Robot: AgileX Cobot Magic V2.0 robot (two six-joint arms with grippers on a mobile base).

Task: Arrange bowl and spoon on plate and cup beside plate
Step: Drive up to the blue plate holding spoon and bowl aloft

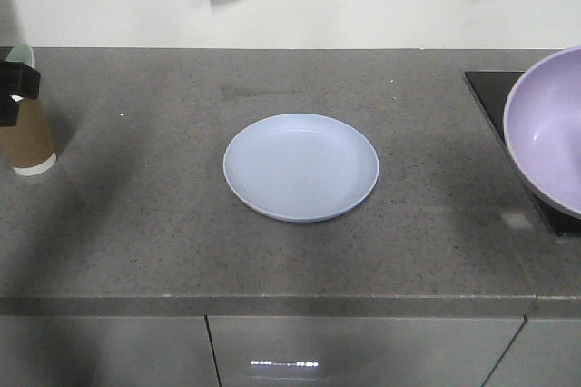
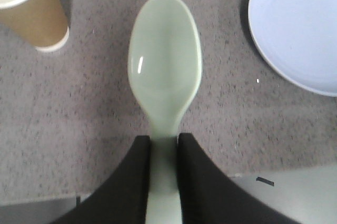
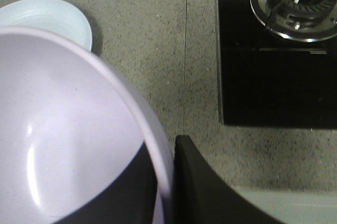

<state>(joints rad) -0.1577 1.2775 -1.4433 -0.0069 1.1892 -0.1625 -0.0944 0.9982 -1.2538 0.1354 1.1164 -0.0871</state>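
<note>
A kitchen: stone countertop (image 1: 136,223), gas hob (image 3: 274,50).

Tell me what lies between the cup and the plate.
Bare counter, as the front view shows. In the left wrist view the spoon, clamped in the left gripper, shows between cup and plate.
</note>
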